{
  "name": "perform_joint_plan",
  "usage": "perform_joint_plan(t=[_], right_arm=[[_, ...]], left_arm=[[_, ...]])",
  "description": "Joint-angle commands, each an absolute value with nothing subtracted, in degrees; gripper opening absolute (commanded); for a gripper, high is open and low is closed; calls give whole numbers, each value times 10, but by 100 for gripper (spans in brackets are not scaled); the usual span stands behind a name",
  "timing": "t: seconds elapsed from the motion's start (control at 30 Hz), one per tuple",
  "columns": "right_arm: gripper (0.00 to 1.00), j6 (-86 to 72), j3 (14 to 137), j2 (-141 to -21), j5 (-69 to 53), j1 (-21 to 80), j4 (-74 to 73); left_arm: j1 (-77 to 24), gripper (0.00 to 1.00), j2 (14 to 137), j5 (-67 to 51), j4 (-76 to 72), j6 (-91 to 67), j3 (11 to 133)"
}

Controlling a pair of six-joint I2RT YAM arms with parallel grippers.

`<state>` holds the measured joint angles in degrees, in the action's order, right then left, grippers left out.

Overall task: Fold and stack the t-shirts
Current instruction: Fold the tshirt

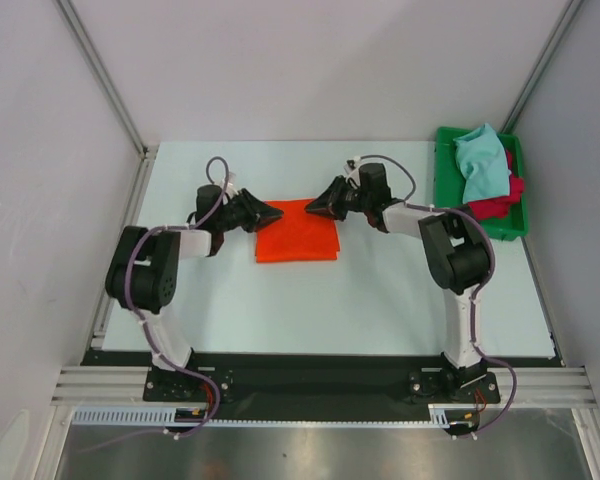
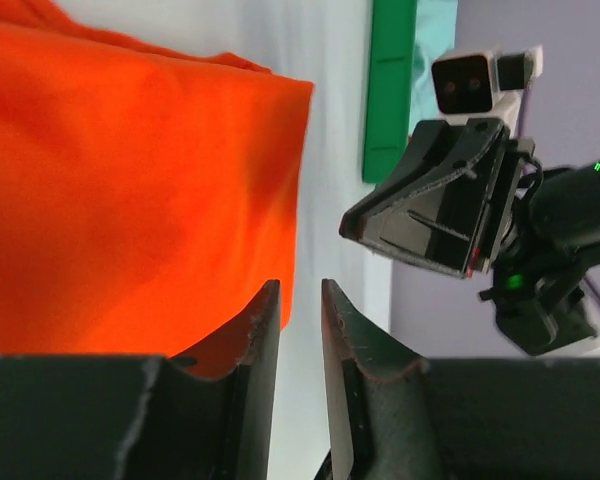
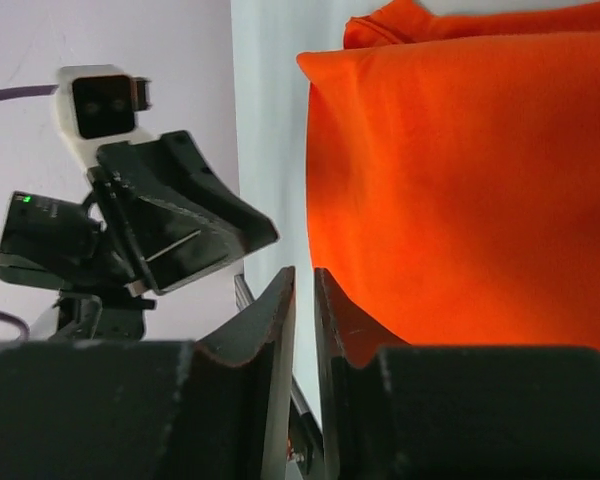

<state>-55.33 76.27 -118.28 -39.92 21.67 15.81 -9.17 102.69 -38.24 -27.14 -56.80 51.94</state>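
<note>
A bright orange t-shirt [image 1: 297, 232] lies folded into a rectangle on the white table, near its middle. My left gripper [image 1: 270, 213] hovers at the shirt's upper left corner, and my right gripper [image 1: 315, 207] at its upper edge, tips facing each other. In the left wrist view the left gripper [image 2: 300, 285] stands narrowly open, nothing between its fingers, beside the orange cloth [image 2: 130, 180]. The right gripper [image 3: 303, 272] shows a thin empty gap next to the orange cloth [image 3: 460, 180]. A light teal t-shirt [image 1: 480, 160] and a crimson red t-shirt [image 1: 495, 205] lie crumpled in the tray.
A green plastic tray [image 1: 510, 232] stands at the table's far right and holds the two loose shirts. Grey walls close in the left, back and right sides. The arm bases sit on the black rail at the near edge.
</note>
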Motion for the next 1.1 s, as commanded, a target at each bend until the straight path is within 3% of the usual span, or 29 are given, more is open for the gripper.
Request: perform_joint_plan(t=[0.0,0.2,0.37,1.07], right_arm=[[17,-621,766,-1230,-346,232,313],[13,-676,821,-1353,-337,239,438],[13,-694,844,-1412,-325,216,473],[17,-668,940,-1464,-291,167,269]], left_arm=[[-83,27,1079,-389,-509,-672,497],[-76,24,1241,-381,-734,-765,520],[-59,23,1314,-360,-808,-799,549],[-34,22,1361,-349,-491,-664,695]])
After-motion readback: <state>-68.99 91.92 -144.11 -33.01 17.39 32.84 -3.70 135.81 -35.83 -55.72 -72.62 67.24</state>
